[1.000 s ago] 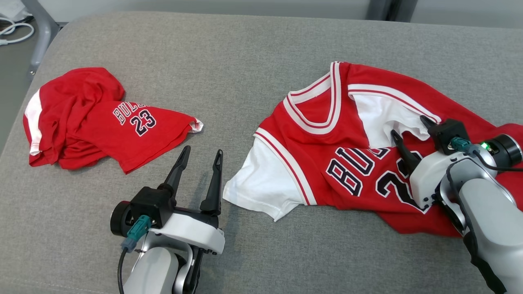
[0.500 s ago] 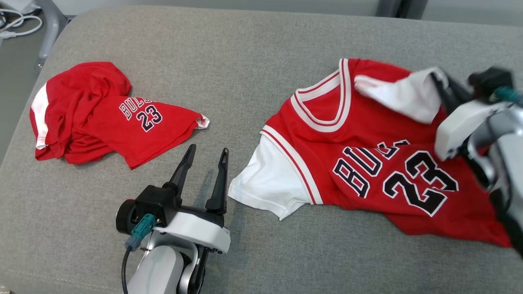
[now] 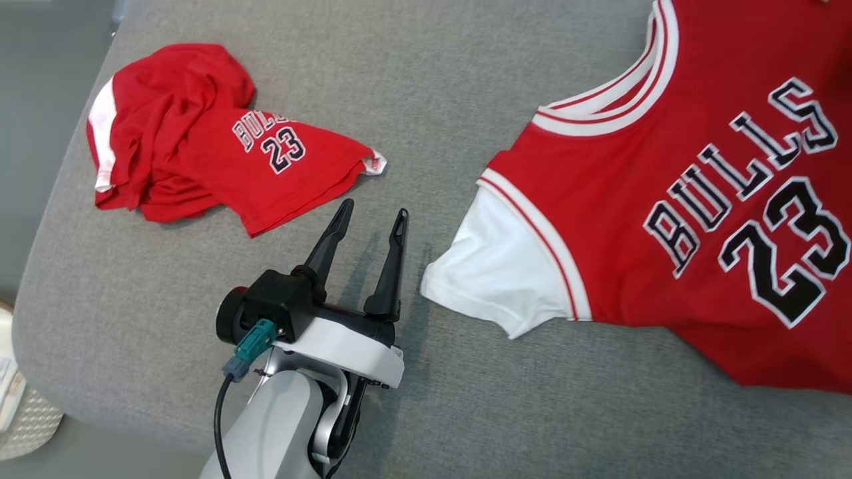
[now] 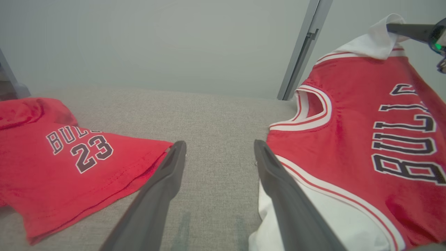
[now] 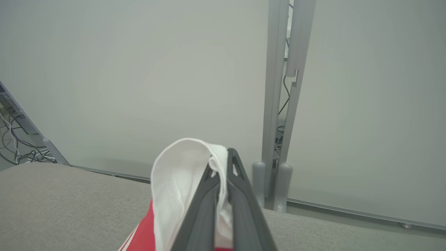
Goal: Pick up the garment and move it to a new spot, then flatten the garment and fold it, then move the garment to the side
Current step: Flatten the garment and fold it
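The large red jersey [image 3: 599, 199] carries "BULLS" in black, white-edged block letters across the chest, with the number "23" beneath it, and both read whole in the head view. In the left wrist view, "BULL" and part of a further letter can be read on it. The smaller red garment [image 3: 200, 146] bears the same print in miniature: "BULLS" partly lost in a fold, "23" clear below. A tag [image 3: 375, 163] at its hem is too small to read.

Grey fabric surface [image 3: 466, 80] before pale wall panels [image 5: 139, 69].
A grey metal post [image 5: 275, 104] splits the panels; loose cables [image 5: 14, 146] hang beyond the surface's far left corner, and off its near left corner sits perhaps a mesh basket [image 3: 26, 419].
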Controlling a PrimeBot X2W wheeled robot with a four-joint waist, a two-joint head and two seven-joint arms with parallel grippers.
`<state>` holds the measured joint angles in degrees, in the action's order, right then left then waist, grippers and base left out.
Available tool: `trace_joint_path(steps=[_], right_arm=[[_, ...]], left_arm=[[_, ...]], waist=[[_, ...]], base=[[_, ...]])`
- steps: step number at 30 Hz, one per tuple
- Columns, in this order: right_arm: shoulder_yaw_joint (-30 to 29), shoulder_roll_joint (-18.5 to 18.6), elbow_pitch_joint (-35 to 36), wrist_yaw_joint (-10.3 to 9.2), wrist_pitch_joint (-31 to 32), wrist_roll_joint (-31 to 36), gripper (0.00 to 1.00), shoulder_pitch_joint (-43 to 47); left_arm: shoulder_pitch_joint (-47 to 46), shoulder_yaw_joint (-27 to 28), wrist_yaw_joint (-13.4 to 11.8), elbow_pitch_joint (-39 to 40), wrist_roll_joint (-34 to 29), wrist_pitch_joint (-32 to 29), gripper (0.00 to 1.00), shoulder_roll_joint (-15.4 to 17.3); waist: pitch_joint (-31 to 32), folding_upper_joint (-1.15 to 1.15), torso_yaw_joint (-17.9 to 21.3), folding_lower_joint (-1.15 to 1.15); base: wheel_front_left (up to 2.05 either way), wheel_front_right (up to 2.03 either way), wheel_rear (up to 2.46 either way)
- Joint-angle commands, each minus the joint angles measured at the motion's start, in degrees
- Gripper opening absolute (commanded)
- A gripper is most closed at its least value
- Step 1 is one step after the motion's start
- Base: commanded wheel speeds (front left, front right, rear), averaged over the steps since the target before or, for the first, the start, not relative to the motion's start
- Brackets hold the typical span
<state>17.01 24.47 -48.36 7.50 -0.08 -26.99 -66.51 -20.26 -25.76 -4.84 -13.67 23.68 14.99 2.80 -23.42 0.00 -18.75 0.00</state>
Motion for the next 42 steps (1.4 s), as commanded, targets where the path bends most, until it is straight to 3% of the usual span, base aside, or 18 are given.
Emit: trace_joint_path(steps=[1,7,8,9,16,22,31,38,42], right_arm=[[-0.05,0.68,-0.93,-0.03,-0.94,-0.21,0.0,-1.5],[1.39,0.7,-6.92,-0.03,-6.37,2.14,0.0,-7.19],[1.74,0.34,-8.19,-0.02,-6.92,2.61,0.36,-7.64],[2.14,-0.18,-9.5,-0.02,-7.06,2.7,1.0,-7.9],[5.4,-2.71,-14.69,-0.03,-9.67,2.21,1.0,-6.25],[9.37,-4.94,-11.28,-0.03,-13.07,-2.0,1.0,-0.91],[12.09,-4.67,3.98,-0.03,-15.17,-9.37,1.0,12.26],[5.51,-5.08,18.55,-0.02,-15.22,-5.9,1.0,26.87],[-0.33,-8.37,25.04,-0.02,-15.22,-3.31,1.0,36.37]], left_arm=[[-1.04,-0.22,-0.33,0.19,0.35,0.22,1.0,0.18],[-1.79,-1.74,-0.87,0.36,1.46,0.22,1.0,0.18],[-1.84,-1.89,-1.01,0.4,1.59,0.22,1.0,0.17],[-1.93,-1.96,-1.18,0.45,1.64,0.22,1.0,0.17],[-1.65,-1.24,-1.58,0.29,1.25,0.22,1.0,0.19],[-0.79,1.09,-1.02,-0.59,-0.44,0.22,1.0,0.19],[2.19,6.12,0.1,-2.39,-3.64,0.22,1.0,0.22],[4.8,9.81,1.11,-3.1,-5.53,0.22,1.0,0.2],[6.04,11.25,1.77,-4.16,-6.27,0.23,1.0,0.21]], waist=[[-1.63,0.0,-1.73,0.0],[-2.77,0.0,-3.45,0.0],[-2.85,0.0,-3.55,0.0],[-2.89,0.0,-3.62,0.0],[-1.67,0.0,-1.75,0.0],[1.91,0.0,2.85,0.0],[7.82,0.0,12.14,0.0],[10.53,0.0,17.86,0.0],[11.84,0.0,20.1,0.0]], base=[[0.0,0.0,0.0],[0.0,0.0,0.0],[0.0,0.0,0.0],[0.0,0.0,0.0],[0.0,0.0,0.0],[0.0,0.0,0.0],[0.0,0.0,0.0],[0.0,0.0,0.0],[0.0,0.0,0.0]])
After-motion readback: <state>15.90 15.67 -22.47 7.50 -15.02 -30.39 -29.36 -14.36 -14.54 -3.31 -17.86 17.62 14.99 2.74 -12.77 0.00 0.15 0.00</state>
